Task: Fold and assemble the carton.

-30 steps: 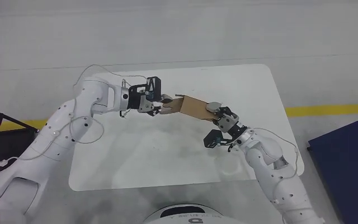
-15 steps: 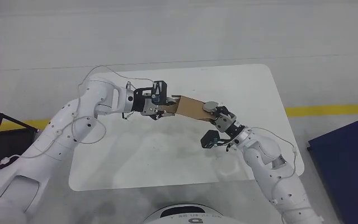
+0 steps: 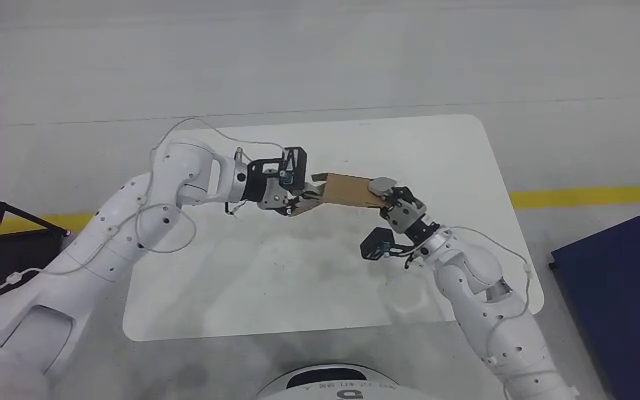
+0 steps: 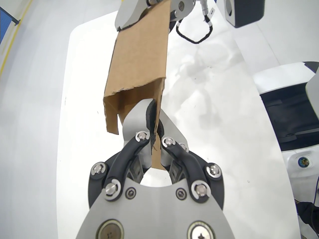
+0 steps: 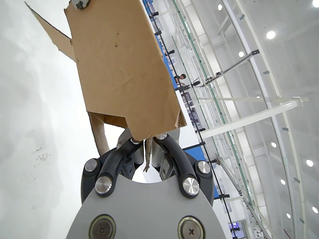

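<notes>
A brown cardboard carton (image 3: pixel 347 189) hangs in the air above the middle of the white table (image 3: pixel 300 280), held from both ends. My left gripper (image 3: pixel 303 192) is shut on a flap at the carton's left end; in the left wrist view its pads (image 4: pixel 152 118) pinch one cardboard wall of the carton (image 4: pixel 139 63). My right gripper (image 3: pixel 383 196) is shut on the opposite end, and in the right wrist view a flap edge of the carton (image 5: pixel 119 58) sits between its fingers (image 5: pixel 159 150). The carton's tube is partly opened.
The table's rounded corners and edges lie all around the carton, with bare surface below it. A yellow floor stripe (image 3: pixel 575 196) runs past the table's right side, and a dark blue mat (image 3: pixel 605 290) lies on the floor at the far right.
The left arm has pushed in to the right and the carton has levelled out, from tilted down to the right to nearly horizontal. The right gripper has kept its hold, and the left gripper has closed on the flap.
</notes>
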Robot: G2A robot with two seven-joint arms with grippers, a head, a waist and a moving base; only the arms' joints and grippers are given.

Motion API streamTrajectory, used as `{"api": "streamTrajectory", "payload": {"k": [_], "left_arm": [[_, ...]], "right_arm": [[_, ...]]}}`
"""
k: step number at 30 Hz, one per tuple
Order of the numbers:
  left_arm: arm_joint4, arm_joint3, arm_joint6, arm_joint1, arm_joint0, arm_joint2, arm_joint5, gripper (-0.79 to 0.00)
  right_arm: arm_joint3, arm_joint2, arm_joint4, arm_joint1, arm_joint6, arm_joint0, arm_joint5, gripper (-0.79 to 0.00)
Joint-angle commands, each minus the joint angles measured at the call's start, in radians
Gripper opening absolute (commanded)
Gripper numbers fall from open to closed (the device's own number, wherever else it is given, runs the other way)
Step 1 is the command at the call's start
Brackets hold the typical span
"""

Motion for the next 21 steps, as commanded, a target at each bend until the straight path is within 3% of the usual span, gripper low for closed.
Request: {"api": "streamTrajectory", "payload": {"k": [1,9,10,11,12,16,21], "left_arm": [[-0.001,0.009,-0.003,-0.003,-0.002,0.002,0.0,-0.785],[-0.035,0.032,-0.045,-0.021,-0.004,0.008,0.021,-0.785],[-0.04,0.032,-0.048,-0.024,-0.006,0.009,0.019,-0.748],[-0.044,0.033,-0.051,-0.026,-0.007,0.009,0.017,-0.619],[-0.047,0.035,-0.054,-0.028,-0.008,0.009,0.017,-0.554],[-0.052,0.041,-0.058,-0.036,-0.01,0.008,0.008,-0.551],[-0.054,0.049,-0.061,-0.043,-0.012,0.005,0.0,-0.613]], "right_arm": [[0.001,-0.002,-0.003,0.0,0.014,0.0,0.005,-0.785],[-0.012,-0.016,-0.049,-0.003,0.095,-0.004,0.039,-0.785],[-0.013,-0.018,-0.051,-0.004,0.098,-0.004,0.041,-0.785],[-0.014,-0.02,-0.053,-0.004,0.098,-0.004,0.041,-0.785],[-0.014,-0.021,-0.053,-0.004,0.096,-0.004,0.043,-0.785],[-0.012,-0.023,-0.052,-0.004,0.094,-0.003,0.044,-0.785],[-0.015,-0.024,-0.053,-0.004,0.092,-0.005,0.05,-0.785]]}}
